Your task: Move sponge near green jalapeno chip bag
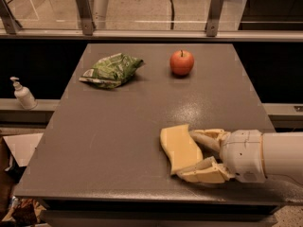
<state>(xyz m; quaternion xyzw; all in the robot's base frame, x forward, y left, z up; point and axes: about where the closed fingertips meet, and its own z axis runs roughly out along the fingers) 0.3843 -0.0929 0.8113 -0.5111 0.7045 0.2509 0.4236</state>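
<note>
The pale yellow sponge lies flat on the grey table, front right of centre. My gripper reaches in from the right at table height. It is partly open and closing, with one finger at the sponge's far right edge and the other finger at its near right corner. The sponge's right side sits between them. The green jalapeno chip bag lies crumpled at the back left of the table, far from the sponge.
A red apple stands at the back of the table, right of the bag. A white pump bottle stands on a ledge off the table's left side. A glass railing with metal posts runs behind the table.
</note>
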